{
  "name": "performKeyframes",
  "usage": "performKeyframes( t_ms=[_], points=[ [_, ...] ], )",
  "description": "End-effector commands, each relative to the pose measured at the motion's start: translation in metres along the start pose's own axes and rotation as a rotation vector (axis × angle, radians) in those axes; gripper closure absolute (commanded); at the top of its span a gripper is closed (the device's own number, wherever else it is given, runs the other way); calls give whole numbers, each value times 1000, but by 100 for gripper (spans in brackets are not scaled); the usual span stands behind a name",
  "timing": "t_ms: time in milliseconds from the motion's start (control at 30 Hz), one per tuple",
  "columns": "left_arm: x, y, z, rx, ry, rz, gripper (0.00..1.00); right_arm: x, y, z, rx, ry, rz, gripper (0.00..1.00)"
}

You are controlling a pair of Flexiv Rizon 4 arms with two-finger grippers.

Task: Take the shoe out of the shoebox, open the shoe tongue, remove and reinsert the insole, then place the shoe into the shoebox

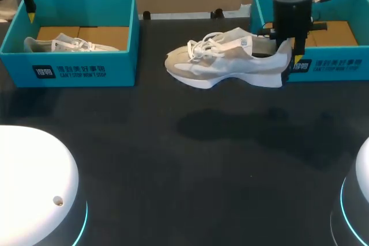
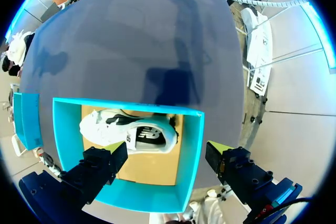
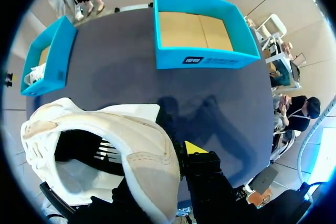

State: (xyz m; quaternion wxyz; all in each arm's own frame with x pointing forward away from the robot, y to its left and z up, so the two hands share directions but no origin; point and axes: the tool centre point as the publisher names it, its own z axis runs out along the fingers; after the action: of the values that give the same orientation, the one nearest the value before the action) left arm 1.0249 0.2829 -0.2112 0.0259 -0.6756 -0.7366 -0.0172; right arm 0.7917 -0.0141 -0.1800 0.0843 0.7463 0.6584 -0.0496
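Dark tabletop [image 1: 173, 159] lies open and wide between two teal boxes, each with black print [image 1: 81, 73] on its front wall. The right gripper [image 1: 291, 53] comes straight down before the right shoebox [image 1: 346, 77], its fingers pinching the heel of the shoe [image 1: 219, 64]. The shoe hangs level above the table, toe toward the left shoebox [image 1: 86, 56]. The left gripper [image 2: 168, 165] hovers over that box and the second shoe [image 2: 126, 132], fingers wide apart.
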Motion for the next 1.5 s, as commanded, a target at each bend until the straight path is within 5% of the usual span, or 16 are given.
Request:
performKeyframes(
  t_ms=[33,133,533,833,1433,1500],
  points=[
    [0,-2,0,-3,2,0,0,-1,0,0,-1,3,0,100],
    [0,-2,0,-3,2,0,0,1,-2,-1,3,0,-2,100],
    [0,-2,0,-3,2,0,0,54,-71,-6,30,-20,-27,100],
    [0,-2,0,-3,2,0,0,83,-102,-5,31,-14,-36,100],
    [0,-2,0,-3,2,0,0,84,-104,-3,39,-43,-28,100],
    [0,-2,0,-3,2,0,0,87,-102,10,19,-39,-2,100]
  ],
)
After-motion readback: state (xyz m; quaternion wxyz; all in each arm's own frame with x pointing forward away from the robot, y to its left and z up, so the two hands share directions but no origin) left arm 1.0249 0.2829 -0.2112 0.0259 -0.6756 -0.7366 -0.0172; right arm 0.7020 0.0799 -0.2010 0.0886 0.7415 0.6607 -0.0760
